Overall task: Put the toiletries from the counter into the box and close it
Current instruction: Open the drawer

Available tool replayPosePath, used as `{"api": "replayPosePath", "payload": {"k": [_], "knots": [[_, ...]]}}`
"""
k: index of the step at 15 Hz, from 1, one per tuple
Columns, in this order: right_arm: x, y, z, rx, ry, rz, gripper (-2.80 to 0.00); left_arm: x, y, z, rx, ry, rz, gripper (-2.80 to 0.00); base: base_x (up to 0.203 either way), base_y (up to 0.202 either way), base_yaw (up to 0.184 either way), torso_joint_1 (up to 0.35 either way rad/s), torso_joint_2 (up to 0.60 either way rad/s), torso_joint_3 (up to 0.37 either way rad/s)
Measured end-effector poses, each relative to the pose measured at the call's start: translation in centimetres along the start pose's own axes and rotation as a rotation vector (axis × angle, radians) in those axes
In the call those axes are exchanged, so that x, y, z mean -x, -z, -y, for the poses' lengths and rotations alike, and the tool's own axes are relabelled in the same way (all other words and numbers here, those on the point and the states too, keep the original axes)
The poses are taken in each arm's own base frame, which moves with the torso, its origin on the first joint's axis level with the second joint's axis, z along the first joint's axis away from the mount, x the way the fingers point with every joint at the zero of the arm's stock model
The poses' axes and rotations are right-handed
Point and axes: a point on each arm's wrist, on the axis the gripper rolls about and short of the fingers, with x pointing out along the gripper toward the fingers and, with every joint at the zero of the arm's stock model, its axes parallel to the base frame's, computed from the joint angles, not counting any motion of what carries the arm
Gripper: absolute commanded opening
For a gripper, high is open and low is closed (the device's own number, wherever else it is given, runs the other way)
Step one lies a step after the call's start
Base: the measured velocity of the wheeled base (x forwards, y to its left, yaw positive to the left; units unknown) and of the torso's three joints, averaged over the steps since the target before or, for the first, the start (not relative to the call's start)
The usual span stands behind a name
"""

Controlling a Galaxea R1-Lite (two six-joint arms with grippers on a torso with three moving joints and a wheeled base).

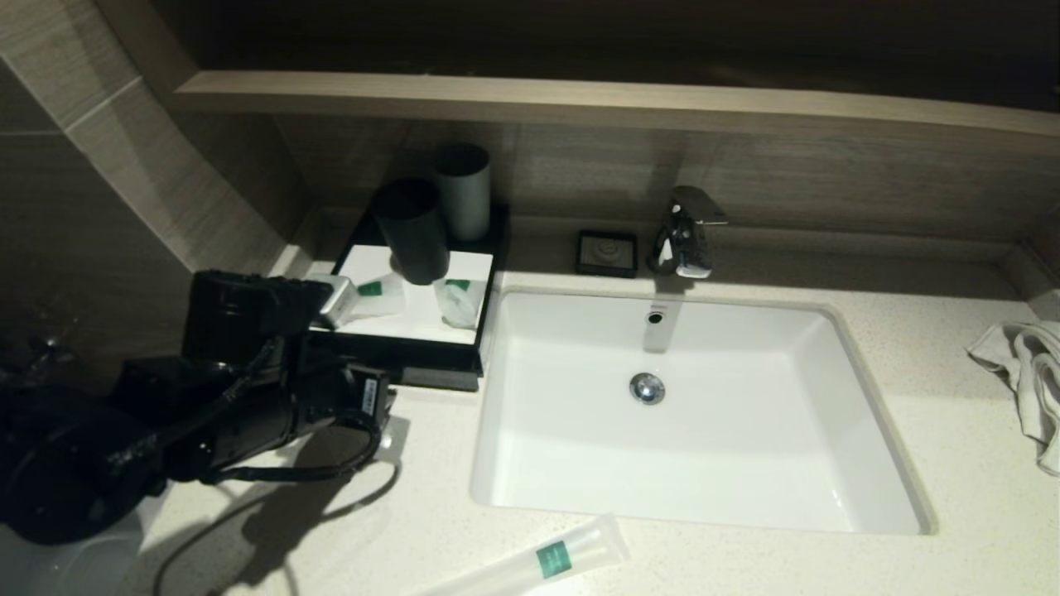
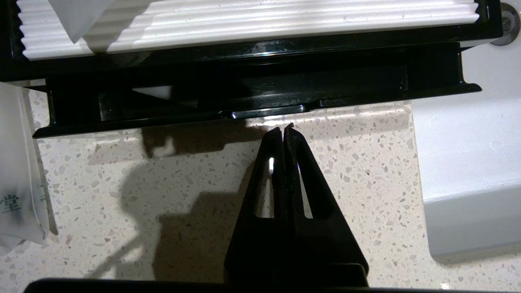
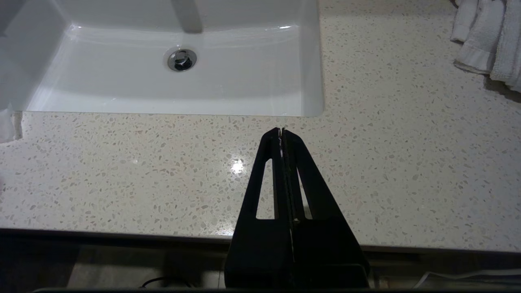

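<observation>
- A green square label is carried by a clear sachet (image 1: 563, 556) lying on the speckled counter (image 1: 952, 463) at the near edge, in front of the sink (image 1: 687, 414); its writing cannot be read in the head view.
- Green printed characters are seen in the left wrist view on a white packet (image 2: 18, 195) resting on the counter beside the box; only part of the print falls in view.
- Two more green-marked sachets (image 1: 460, 300) are laid on the white liner inside the black box (image 1: 414, 364), which stands left of the sink with two dark cups (image 1: 412, 230) at its back.
- The left arm is stretched low over the counter, with the left gripper (image 2: 283, 129) brought just short of the box's protruding front lip.
- Its fingers are pressed together, with nothing held between them.
- The right gripper (image 3: 281, 131) is hung over the counter's front edge, near the sink's corner, its fingers likewise closed on nothing.
- A white towel (image 1: 1027, 372) is bunched at the counter's right end.
</observation>
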Motion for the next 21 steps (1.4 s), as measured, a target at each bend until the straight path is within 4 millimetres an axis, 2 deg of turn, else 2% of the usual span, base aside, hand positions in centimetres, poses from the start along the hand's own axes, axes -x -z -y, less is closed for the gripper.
{"api": "replayPosePath", "payload": {"k": [6,21], "knots": [[0.0,0.0,0.0,0.001,0.000,0.000,-2.80,-0.9,0.1,0.3,-0.001,-0.015,0.013,-2.80,0.000,0.000,0.000,0.000,0.00,0.000],[0.0,0.0,0.0,0.001,0.000,0.000,-2.80,-1.2,-0.1,0.2,0.006,-0.059,0.039,-2.80,0.000,0.000,0.000,0.000,0.00,0.000]]}}
